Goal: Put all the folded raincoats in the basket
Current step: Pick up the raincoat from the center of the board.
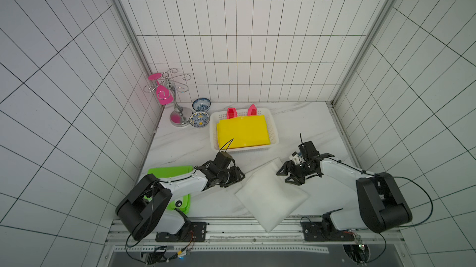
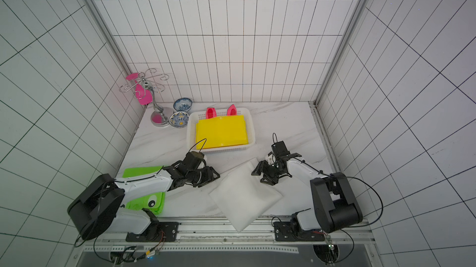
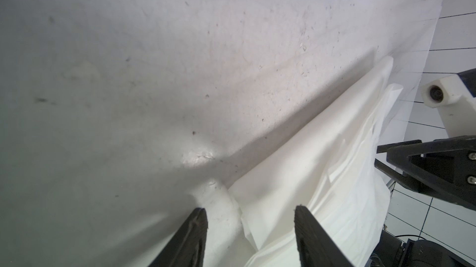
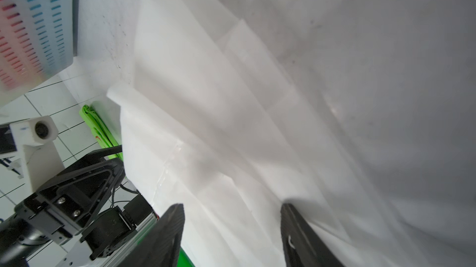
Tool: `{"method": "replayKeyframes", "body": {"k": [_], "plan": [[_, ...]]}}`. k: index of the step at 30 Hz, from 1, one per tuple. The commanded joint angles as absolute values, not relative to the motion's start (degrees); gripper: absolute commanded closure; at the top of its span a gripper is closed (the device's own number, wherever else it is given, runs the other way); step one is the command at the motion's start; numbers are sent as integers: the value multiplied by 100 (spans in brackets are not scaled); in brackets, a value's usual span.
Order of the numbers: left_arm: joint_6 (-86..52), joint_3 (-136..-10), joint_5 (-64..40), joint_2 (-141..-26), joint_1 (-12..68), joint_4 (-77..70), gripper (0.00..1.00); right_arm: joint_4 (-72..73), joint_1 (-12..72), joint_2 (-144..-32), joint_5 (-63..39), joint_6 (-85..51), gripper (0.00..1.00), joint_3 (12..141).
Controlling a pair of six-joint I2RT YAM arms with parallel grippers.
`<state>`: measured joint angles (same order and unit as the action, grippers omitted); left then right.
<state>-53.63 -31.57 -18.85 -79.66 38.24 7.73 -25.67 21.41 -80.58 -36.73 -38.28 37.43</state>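
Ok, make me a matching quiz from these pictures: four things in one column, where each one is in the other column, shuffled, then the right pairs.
Things
1. yellow raincoat
2. white raincoat
3. green raincoat
4. pink glass

Places
A. hanging on the metal stand
B. on the table, between the left gripper and the right gripper
C. inside the basket
D. partly under the left arm

Pairs: 1-C, 2-B, 3-D, 4-A
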Motion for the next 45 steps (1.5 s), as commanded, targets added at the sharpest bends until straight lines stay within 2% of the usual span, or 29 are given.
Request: {"method": "replayKeyframes", "body": {"k": [1,6,14,20,22,26,32,41,43,45], "plan": [[-5163,-3202,-2072,-7695,3823,808,41,-3156,2137,-7751,-2860,-3474,36,4046],[-5061,-3086,-1821,-6913,3841,1811,38,-4116,2140,-7547,-1872,-2655,37,4560],[-5157,-2789,-1896,-6116,4129,2588,37,-4414,2658,-8130,-1947,-1934,37,5139],[-5308,-2629,-2179,-5981,4701,2906,37,-4367,3410,-8746,-698,-1999,35,5519],[-5399,-2589,-1829,-5940,4951,3092,37,-4384,3453,-9012,-297,-2131,35,5588],[-5512,-2409,-1913,-5895,5000,2980,36,-4388,3422,-9237,514,-2487,36,5637],[-5642,-2413,-2059,-5848,5111,2473,36,-4002,3102,-9094,402,-2766,40,5472],[-5613,-2799,-1824,-6797,5282,1724,36,-3719,2617,-9067,-6,-2892,44,5090],[-5607,-2883,-1745,-6989,5282,1544,39,-3732,2610,-8985,-171,-2843,44,5063],[-5614,-2984,-1547,-7166,5274,1440,47,-3760,2610,-8800,-282,-2796,42,5062]]}}
